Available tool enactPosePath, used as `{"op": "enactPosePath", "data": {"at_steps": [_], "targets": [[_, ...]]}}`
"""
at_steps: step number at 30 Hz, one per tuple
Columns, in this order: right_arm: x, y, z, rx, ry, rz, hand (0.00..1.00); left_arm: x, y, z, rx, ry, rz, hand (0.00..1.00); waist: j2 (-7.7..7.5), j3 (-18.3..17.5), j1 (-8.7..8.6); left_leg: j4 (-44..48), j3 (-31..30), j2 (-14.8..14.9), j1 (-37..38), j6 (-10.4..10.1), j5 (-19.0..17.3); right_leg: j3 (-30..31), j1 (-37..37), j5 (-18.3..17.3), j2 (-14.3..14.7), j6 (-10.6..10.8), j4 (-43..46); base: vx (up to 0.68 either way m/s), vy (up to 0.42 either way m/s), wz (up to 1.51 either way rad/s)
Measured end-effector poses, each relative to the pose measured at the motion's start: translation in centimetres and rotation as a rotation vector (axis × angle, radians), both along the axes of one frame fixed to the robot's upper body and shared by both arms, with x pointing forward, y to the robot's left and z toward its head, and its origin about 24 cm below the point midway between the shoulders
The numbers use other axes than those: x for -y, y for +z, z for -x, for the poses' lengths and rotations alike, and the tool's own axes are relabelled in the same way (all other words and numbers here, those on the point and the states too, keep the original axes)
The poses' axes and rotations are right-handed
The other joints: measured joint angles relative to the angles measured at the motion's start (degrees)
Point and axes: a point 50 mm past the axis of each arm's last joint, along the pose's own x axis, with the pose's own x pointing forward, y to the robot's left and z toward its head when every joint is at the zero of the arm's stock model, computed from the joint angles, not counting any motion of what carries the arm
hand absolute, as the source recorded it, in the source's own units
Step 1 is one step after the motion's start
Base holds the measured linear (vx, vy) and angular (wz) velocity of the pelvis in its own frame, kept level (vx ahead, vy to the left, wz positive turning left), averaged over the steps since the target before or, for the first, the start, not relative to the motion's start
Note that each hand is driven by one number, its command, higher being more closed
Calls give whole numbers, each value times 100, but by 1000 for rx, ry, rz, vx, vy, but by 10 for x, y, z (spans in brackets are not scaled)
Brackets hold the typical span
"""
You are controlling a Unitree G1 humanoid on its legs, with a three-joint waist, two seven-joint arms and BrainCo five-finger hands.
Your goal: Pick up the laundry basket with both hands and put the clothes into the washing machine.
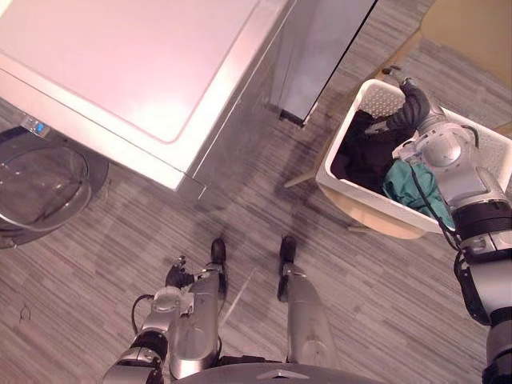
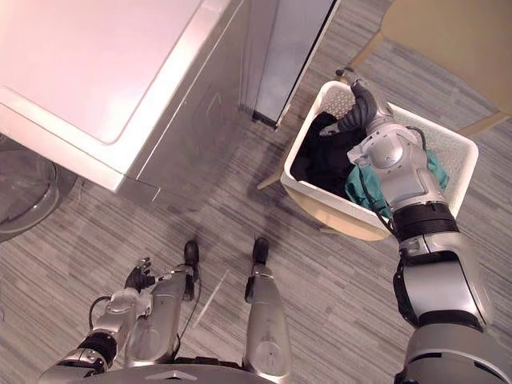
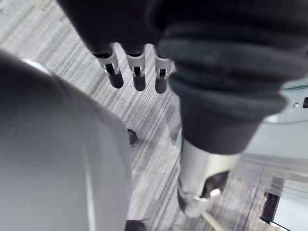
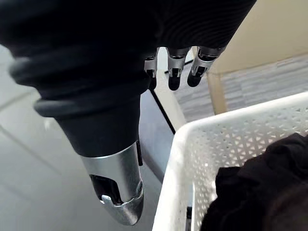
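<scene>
In the left eye view, the washing machine (image 1: 120,72) takes the upper left of the frame, its round glass door (image 1: 40,188) swung open at the left edge. The white laundry basket (image 1: 372,200) sits at the upper right on a pale wooden seat (image 1: 384,222), holding black clothes (image 1: 364,156) and a teal garment (image 1: 412,184). The right hand (image 1: 410,104) is over the basket's upper corner, above the black clothes. The left hand (image 1: 178,277) hangs low at the lower left, over the striped floor (image 1: 104,272), well apart from the basket.

The right eye view shows the same layout, with the basket right of centre.

In the left wrist view, the left hand's fingers (image 3: 137,72) are straight and apart from the thumb, holding nothing above the floor.

In the right wrist view, the right hand's fingers (image 4: 175,70) are straight, gripping nothing, just beyond the basket's perforated rim.
</scene>
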Motion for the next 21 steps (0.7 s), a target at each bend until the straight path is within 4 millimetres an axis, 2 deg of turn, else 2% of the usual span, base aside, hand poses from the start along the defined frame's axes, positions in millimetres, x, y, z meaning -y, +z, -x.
{"op": "enactPosePath", "data": {"at_steps": [11, 15, 21], "targets": [[3, -5, 3, -8, -24, 4, 0, -1, 6, -9, 26, 43, 8, 0, -12, 17, 63, 321, 121, 88, -428, 8, -148, 61, -434, -99, 28, -6, 268, -3, -9, -2], [9, -18, 8, -24, -36, -13, 0, 0, 9, -13, 42, 51, 10, 0, -27, 25, 90, 357, 171, 125, -487, 0, -165, 111, -532, -117, 66, -10, 322, 31, -23, -7], [12, -14, 9, -1, -61, -29, 0, 4, 14, -18, 71, 50, 22, 0, -39, 32, 45, 479, 219, 173, -569, -6, -229, 165, -639, -138, 102, -9, 409, 8, -12, -7]]}}
